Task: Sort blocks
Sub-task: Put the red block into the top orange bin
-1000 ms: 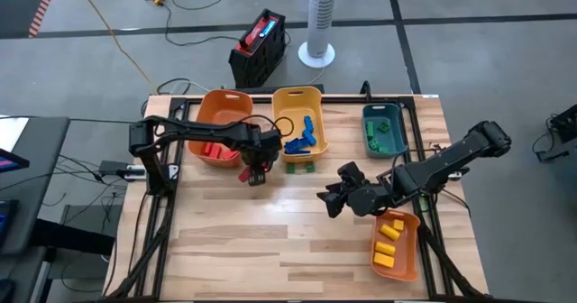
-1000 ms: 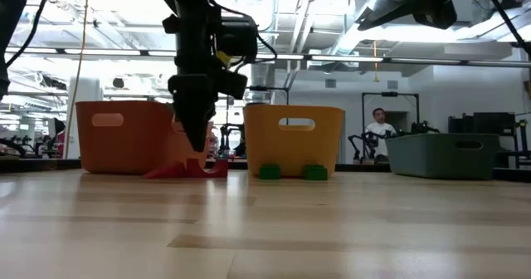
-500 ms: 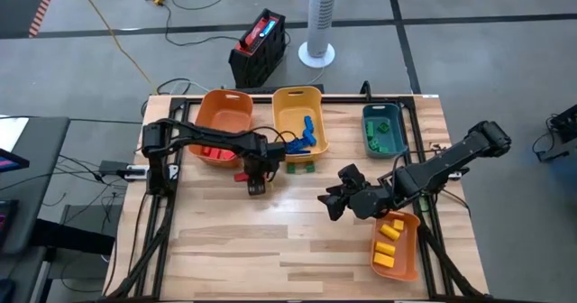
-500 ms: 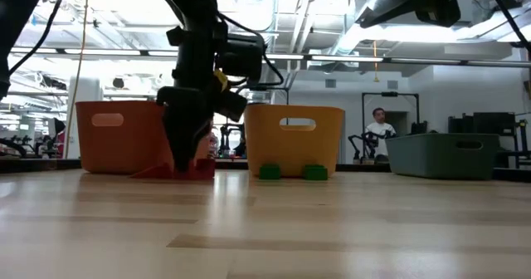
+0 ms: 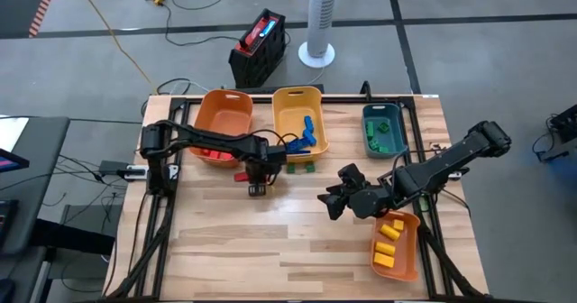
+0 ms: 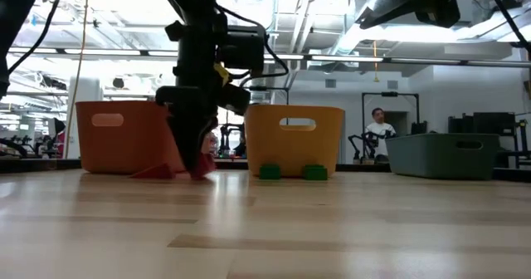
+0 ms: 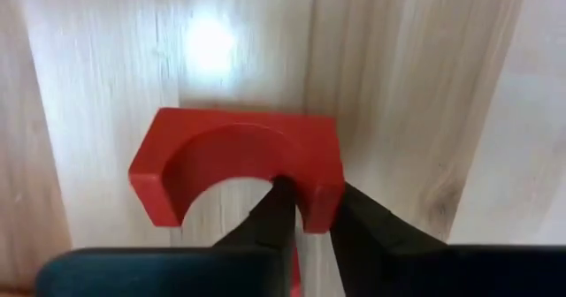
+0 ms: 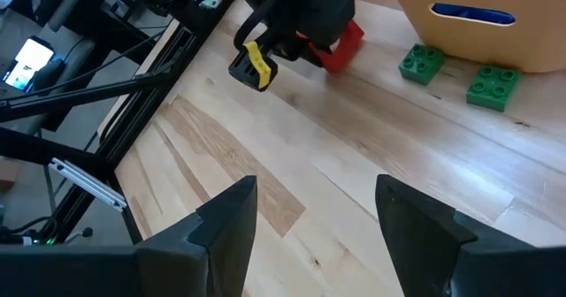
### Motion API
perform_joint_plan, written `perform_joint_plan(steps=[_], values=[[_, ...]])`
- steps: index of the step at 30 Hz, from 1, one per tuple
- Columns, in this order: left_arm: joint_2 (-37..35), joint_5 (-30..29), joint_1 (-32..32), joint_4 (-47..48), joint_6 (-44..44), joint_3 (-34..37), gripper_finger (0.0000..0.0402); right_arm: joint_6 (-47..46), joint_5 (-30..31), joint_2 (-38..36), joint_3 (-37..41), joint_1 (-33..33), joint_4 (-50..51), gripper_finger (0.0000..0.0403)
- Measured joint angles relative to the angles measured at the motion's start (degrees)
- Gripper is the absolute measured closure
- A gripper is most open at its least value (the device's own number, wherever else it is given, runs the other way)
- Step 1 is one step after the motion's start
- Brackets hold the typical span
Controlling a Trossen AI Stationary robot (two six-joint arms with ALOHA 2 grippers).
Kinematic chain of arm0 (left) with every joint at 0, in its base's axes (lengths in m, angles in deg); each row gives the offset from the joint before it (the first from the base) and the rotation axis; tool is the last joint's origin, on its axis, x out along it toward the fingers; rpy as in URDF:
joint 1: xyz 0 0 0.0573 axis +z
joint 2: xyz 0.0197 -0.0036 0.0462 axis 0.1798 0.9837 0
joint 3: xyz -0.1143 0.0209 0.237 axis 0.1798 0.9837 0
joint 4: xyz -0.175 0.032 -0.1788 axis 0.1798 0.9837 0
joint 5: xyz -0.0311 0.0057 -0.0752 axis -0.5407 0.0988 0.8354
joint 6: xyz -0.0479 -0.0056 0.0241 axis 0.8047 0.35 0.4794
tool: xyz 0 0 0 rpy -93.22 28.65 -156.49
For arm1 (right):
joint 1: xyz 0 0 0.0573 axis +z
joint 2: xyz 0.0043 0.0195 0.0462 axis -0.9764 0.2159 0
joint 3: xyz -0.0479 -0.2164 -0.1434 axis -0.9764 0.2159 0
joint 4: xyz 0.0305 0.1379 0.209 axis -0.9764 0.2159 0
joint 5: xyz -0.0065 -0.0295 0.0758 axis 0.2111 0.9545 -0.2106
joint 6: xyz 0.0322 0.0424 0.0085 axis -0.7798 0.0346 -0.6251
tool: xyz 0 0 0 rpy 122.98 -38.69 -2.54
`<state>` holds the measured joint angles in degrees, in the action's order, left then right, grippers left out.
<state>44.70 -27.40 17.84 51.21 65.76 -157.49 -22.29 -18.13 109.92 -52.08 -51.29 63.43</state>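
**Left fingers close on the red arch block**

Since the earlier frames the left gripper (image 5: 257,188) has slid down-frame from the orange bin's (image 5: 219,114) lower edge in the high view, settled onto the bench (image 5: 270,240), and narrowed its fingers (image 7: 265,222). Left wrist view: the two dark fingers now pinch one leg of the red arch block (image 7: 237,163), one finger inside the arch's hollow, the other outside the leg. The low view shows the block tipped up at the fingertips, one end raised. Judgement: the grasp is made; lifting and carrying the block to the orange bin, which already holds red pieces, is what remains for this piece.

The block: red plastic, flat-topped with a half-round cut-out, smooth and glossy. It sits left of centre in the high view, just below the gap between the orange bin and the yellow bin (image 5: 290,105). A pinch on one leg is off-centre, so it may swing when raised.

Other blocks: two green bricks (image 8: 455,74) lie on the bench touching or just beside the yellow bin's front; blue ones inside it; green in the teal bin (image 5: 382,130); yellow in the orange bin (image 5: 397,240) at lower right.

The right gripper (image 5: 335,199) waits right of centre, fingers (image 8: 225,222) spread, holding nothing.
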Motion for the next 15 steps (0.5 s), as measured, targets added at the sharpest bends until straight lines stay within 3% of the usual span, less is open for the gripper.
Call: perform_joint_plan(steps=[15], values=[[-9.48,1.72,-0.37,1.37,2.29,0.17,0.0364,0.24,0.04,0.0,0.0,0.37,-0.05,0.0163]])
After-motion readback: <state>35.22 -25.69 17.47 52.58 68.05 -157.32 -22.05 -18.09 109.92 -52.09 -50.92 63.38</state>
